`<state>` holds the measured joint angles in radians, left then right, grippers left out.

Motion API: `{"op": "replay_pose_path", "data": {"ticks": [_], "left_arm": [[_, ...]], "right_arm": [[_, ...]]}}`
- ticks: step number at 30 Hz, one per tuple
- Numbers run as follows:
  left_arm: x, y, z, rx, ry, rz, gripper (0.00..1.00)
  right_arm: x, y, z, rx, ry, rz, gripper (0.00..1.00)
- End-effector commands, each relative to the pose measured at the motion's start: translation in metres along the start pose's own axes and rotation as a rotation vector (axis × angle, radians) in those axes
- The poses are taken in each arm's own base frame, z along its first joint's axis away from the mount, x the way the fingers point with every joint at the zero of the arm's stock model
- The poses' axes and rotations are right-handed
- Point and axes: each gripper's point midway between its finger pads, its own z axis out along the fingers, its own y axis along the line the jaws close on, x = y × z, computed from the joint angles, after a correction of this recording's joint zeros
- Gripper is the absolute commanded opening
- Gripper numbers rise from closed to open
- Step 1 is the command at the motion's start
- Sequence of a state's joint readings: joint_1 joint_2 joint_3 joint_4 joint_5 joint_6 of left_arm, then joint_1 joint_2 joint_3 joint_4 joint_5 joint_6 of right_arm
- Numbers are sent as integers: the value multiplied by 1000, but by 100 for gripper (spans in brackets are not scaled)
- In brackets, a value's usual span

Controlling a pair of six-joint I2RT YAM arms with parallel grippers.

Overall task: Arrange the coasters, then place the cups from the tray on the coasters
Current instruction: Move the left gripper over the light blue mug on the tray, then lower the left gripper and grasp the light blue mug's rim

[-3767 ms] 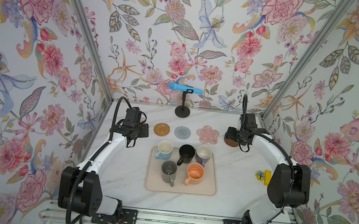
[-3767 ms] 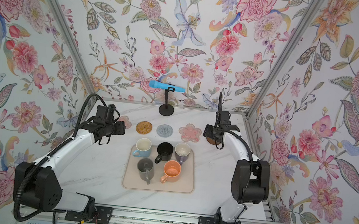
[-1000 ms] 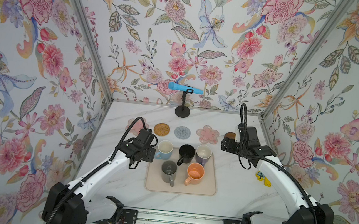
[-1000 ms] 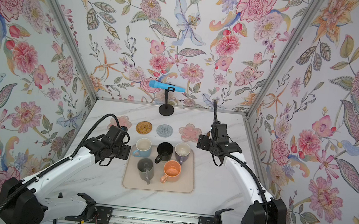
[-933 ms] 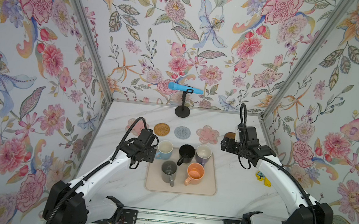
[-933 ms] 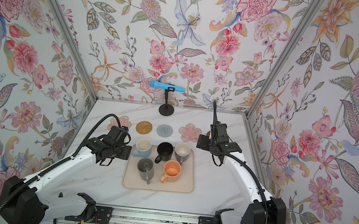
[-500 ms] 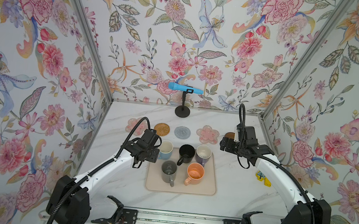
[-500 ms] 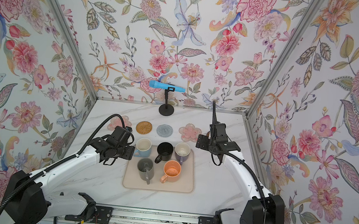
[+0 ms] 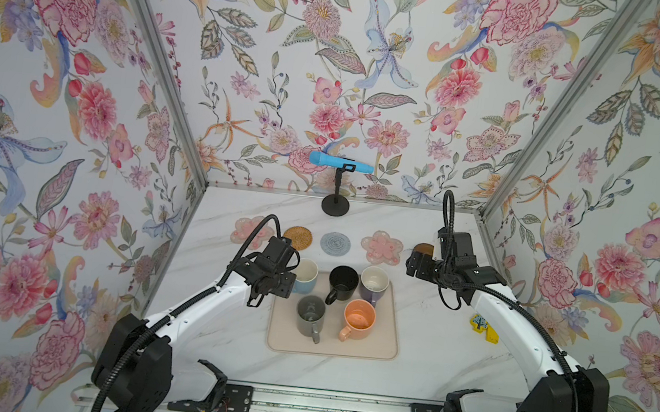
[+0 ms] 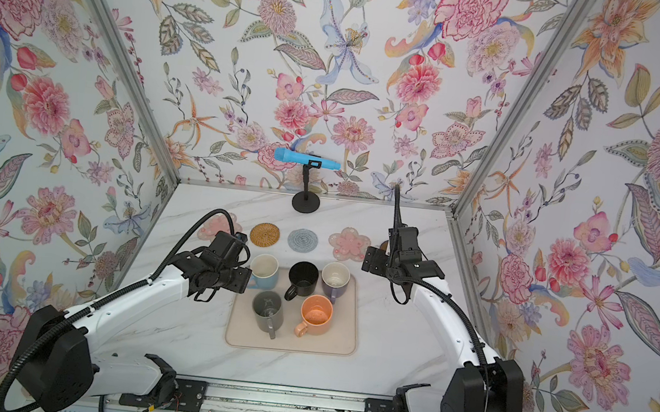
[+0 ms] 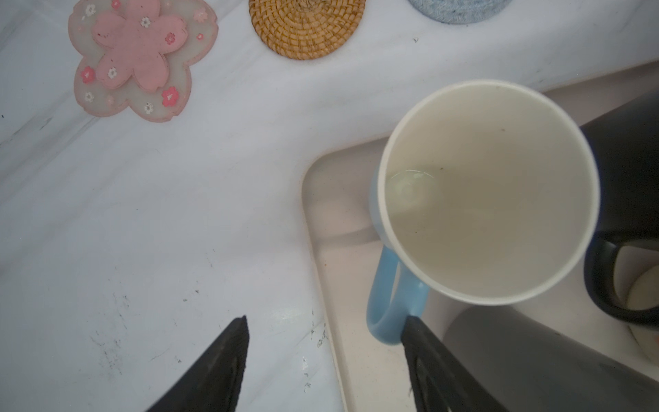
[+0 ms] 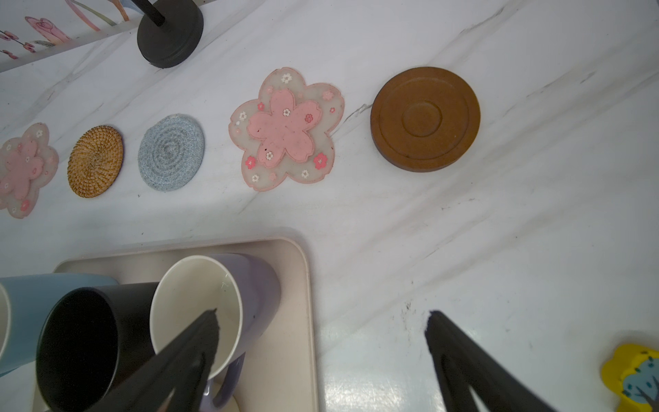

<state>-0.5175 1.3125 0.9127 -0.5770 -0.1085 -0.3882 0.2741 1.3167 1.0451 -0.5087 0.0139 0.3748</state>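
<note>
At the tray's (image 9: 380,346) back left corner, the light blue cup (image 11: 488,192) stands upright with its handle (image 11: 387,303) pointing back at the left gripper (image 11: 326,342). The gripper's fingers (image 11: 420,353) are spread and empty, and the loop sits just beside one finger rather than mid-gap, so a small sideways shift looks needed before closing. The black cup (image 11: 634,160) crowds its right side and the grey cup (image 11: 552,364) its near side, and the five coasters (image 9: 335,243) line the tabletop (image 9: 439,344) beyond the tray. The right gripper (image 12: 321,331), fingers likewise apart and empty, is near the purple cup (image 12: 256,281).
</note>
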Motion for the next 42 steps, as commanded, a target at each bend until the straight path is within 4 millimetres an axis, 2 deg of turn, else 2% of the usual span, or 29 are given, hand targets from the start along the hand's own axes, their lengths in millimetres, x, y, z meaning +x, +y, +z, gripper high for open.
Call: {"op": "replay_pose_path", "data": {"ticks": [1, 19, 27, 29, 39, 42], "left_arm": [[-10, -7, -1, 26, -28, 29, 72], [-9, -31, 4, 144, 3, 72, 69], [-8, -33, 12, 142, 21, 90, 63], [-8, -35, 14, 149, 28, 94, 60], [-5, -50, 21, 194, 41, 98, 56], [-5, -53, 22, 199, 41, 96, 51]], "right_arm": [[-2, -1, -6, -10, -15, 9, 93], [-3, -1, -4, -20, -8, 20, 93], [-5, -3, -6, -17, -14, 23, 93], [-5, -3, -5, -20, -10, 24, 93], [0, -5, -1, -18, 1, 25, 93], [0, -6, -1, -17, 0, 25, 93]]}}
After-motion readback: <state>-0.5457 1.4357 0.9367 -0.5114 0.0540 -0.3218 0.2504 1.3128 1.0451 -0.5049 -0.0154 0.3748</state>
